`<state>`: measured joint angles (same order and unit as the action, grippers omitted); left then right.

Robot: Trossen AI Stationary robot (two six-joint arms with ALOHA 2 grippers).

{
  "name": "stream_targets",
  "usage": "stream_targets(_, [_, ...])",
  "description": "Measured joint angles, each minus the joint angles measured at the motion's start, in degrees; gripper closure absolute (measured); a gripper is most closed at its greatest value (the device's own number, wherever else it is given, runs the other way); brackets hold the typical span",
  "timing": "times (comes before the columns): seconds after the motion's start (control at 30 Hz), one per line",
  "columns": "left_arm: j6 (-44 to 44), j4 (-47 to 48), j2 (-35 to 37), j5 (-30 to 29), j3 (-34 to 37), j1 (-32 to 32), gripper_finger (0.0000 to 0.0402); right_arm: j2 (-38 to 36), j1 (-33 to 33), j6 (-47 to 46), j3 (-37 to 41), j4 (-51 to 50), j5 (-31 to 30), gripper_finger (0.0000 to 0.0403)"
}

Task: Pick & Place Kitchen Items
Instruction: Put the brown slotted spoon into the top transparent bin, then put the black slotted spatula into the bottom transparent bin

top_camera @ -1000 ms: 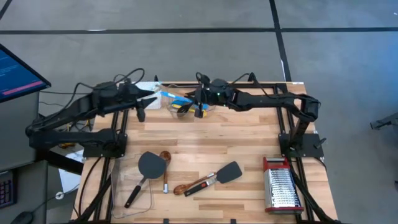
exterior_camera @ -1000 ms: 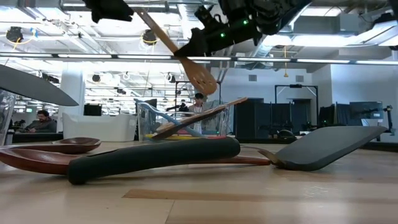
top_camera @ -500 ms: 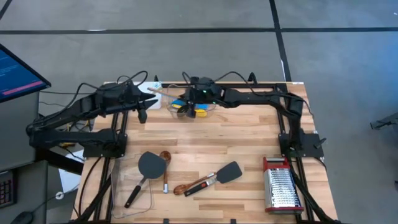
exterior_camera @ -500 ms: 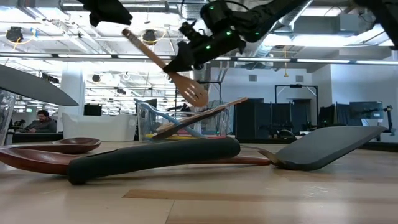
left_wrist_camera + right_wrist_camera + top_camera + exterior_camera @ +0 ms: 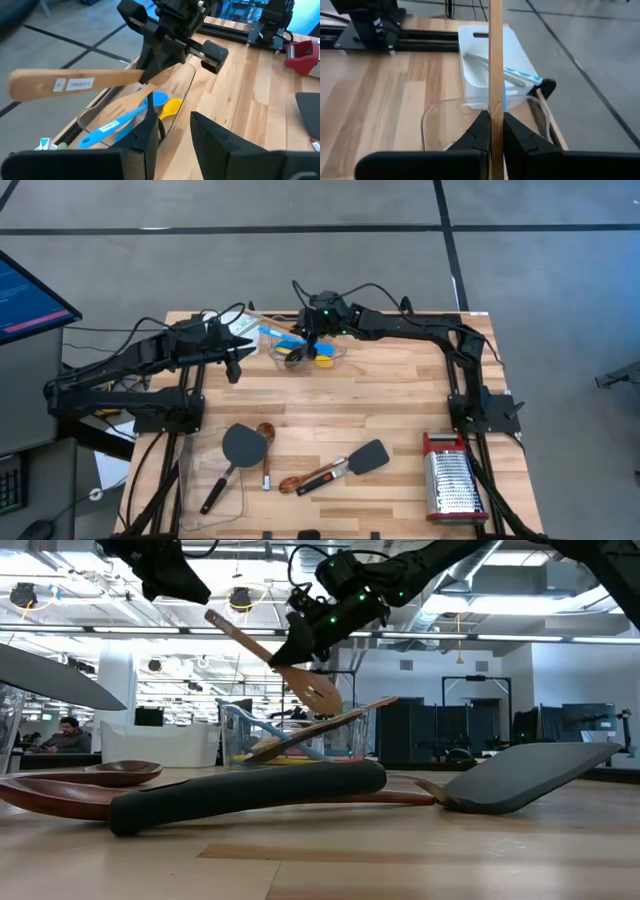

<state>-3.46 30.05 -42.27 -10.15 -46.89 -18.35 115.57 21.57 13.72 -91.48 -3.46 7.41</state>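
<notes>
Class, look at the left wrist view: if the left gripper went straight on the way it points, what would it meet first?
Probably the clear plastic tub holding the blue and yellow silicone spoons; the left gripper aims at its rim, below the wooden spoon held by the right gripper. Depth is uncertain.

A steel box grater point(image 5: 452, 474) with red trim lies at the wooden table's point(image 5: 400, 410) near right corner.
</notes>
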Motion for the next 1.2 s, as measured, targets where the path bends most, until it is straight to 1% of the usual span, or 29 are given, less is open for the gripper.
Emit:
stream_targets(0.3, [-0.43, -0.05, 0.01, 0.0, 0.0, -0.02, 0.0302, 0.07, 0.17, 0.25, 0.3, -6.56, 0.24, 0.0386])
stream_targets(0.43, [-0.44, -0.05, 0.01, 0.0, 0.0, -0.04, 0.0302, 1.28, 0.15, 0.5, 1.97, -3.76, 0.37, 0.0386])
stream_targets(0.5, [-0.44, -0.05, 0.01, 0.0, 0.0, -0.03, 0.0302, 1.79, 0.56, -0.12, 2.4, -4.9, 1.14, 0.0386])
stream_targets(0.6, [-0.44, -0.05, 0.01, 0.0, 0.0, -0.04, 0.0302, 3.61, 0.75, -0.17, 1.95, -2.35, 1.6, 0.0386])
stream_targets(0.67, [-0.44, -0.05, 0.01, -0.02, 0.0, -0.04, 0.0302, 4.0, 0.78, -0.2, 2.32, -4.0, 1.58, 0.0386])
stream_targets(0.77, [-0.44, -0.05, 0.01, -0.02, 0.0, -0.04, 0.0302, 4.83, 0.74, -0.12, 2.05, -2.09, 1.6, 0.0386])
stream_targets(0.9, [-0.44, -0.05, 0.01, -0.02, 0.0, -0.04, 0.0302, 4.8, 1.0, -1.19, 2.19, -3.41, 1.6, 0.0383])
stream_targets(0.97, [-0.45, -0.06, 0.01, -0.02, 0.0, -0.04, 0.0302, 4.7, 1.06, -1.22, 2.19, -4.02, 1.35, 0.036])
stream_targets(1.03, [-0.46, -0.05, 0.01, -0.02, 0.0, -0.04, 0.0302, 4.7, 1.1, -1.7, 2.19, -4.73, 0.12, 0.0323])
stream_targets(1.2, [-0.46, -0.05, 0.01, -0.02, 0.0, -0.04, 0.0302, 4.7, 1.11, -1.3, 1.8, -6.74, 0.01, 0.0229])
